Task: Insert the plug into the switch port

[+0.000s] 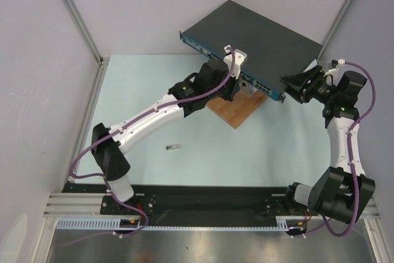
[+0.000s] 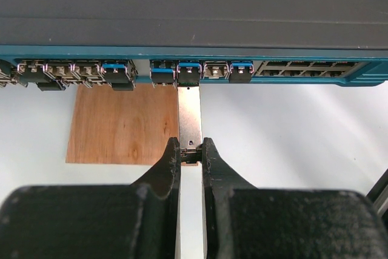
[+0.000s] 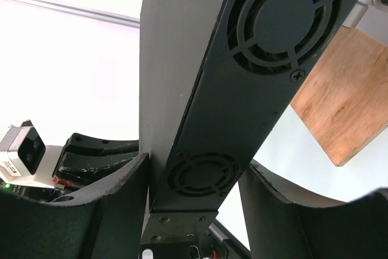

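The switch (image 1: 258, 32) is a flat dark grey box with a blue front face (image 2: 291, 54) lined with ports. My left gripper (image 2: 191, 153) is shut on the near end of the plug (image 2: 190, 116), a slim silver module. Its far end reaches a port (image 2: 189, 77) with a blue latch near the middle of the row; how deep it sits I cannot tell. My right gripper (image 3: 194, 180) straddles the switch's end face with round fan grilles (image 3: 242, 89), both fingers (image 3: 115, 180) pressed on the box.
A brown wooden board (image 1: 237, 112) lies on the table under the switch's front edge. A second small silver module (image 1: 175, 147) lies loose on the pale table (image 1: 154, 78) in front of the left arm. Several neighbouring ports hold blue-latched modules (image 2: 118, 72).
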Controlling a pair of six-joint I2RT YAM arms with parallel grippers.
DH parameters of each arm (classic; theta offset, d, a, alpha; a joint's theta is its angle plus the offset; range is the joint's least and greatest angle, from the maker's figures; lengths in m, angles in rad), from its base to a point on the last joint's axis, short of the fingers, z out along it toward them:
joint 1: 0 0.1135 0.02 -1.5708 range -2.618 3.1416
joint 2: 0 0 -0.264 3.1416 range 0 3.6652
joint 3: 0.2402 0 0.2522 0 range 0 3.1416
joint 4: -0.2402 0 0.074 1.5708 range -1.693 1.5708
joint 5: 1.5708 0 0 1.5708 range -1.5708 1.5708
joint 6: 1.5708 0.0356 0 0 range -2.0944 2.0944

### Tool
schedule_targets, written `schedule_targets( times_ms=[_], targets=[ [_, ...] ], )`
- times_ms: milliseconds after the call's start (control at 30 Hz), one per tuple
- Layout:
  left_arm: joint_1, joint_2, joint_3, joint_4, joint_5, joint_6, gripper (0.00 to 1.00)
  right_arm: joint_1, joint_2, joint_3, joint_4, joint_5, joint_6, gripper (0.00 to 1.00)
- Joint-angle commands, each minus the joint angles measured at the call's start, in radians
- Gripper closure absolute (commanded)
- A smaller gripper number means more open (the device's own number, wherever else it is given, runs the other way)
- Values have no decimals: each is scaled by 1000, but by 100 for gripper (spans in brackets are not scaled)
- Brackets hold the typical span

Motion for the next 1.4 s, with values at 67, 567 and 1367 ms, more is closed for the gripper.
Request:
schedule_targets(
  times_ms=[67, 567, 1367],
  targets=[
    [21, 43, 44, 77, -1, -24, 100, 29, 20, -1, 67, 0, -36, 100],
    [22, 40, 25, 51, -3, -22, 100, 27, 31, 2, 67, -3, -46, 100],
    [48, 100, 299, -61, 51, 13, 73, 27, 48, 33, -40, 6, -177, 100]
  ],
)
